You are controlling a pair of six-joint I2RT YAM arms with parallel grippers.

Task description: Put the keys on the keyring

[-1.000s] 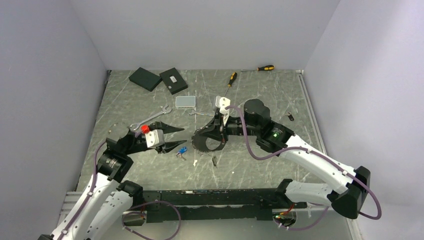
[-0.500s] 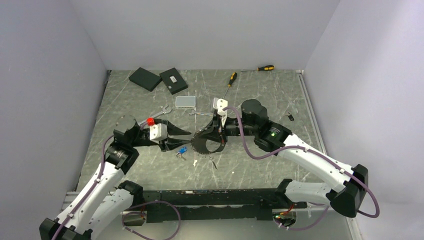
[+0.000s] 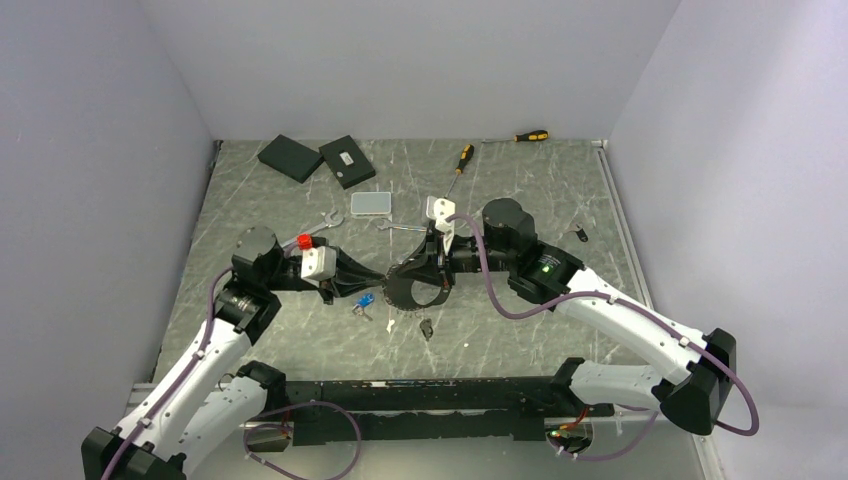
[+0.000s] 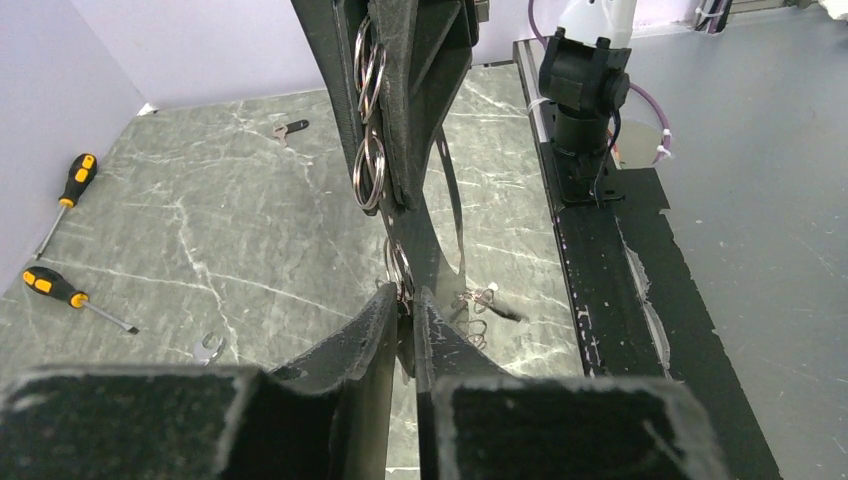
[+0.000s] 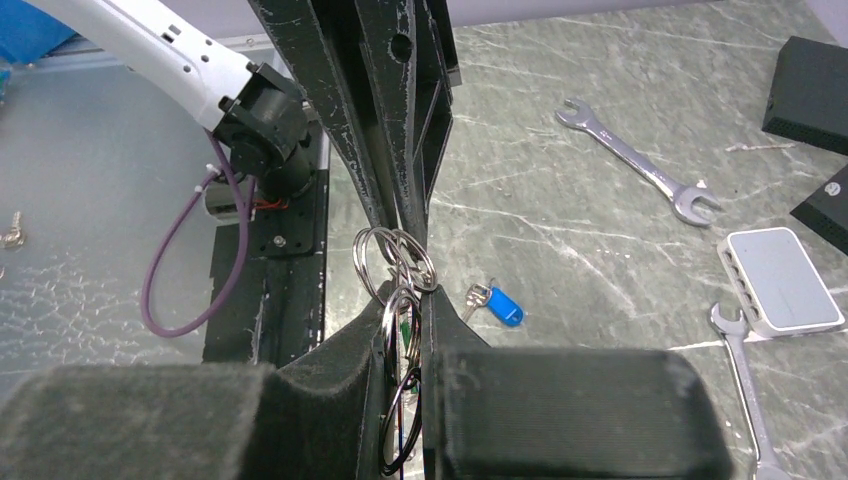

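Keyring between right claw tips

From above, the bunch of rings is lost where the left claw meets the right claw — too small and dark to pick out there. In the right wrist view the lower rings sink between the fingers, and something green behind them cannot be made out; the left claw's upper part runs off the top edge, a black box is cut by the right edge and a spanner by the bottom. In the left wrist view a key on the counter is blurred — another spanner is half covered by the claw's body
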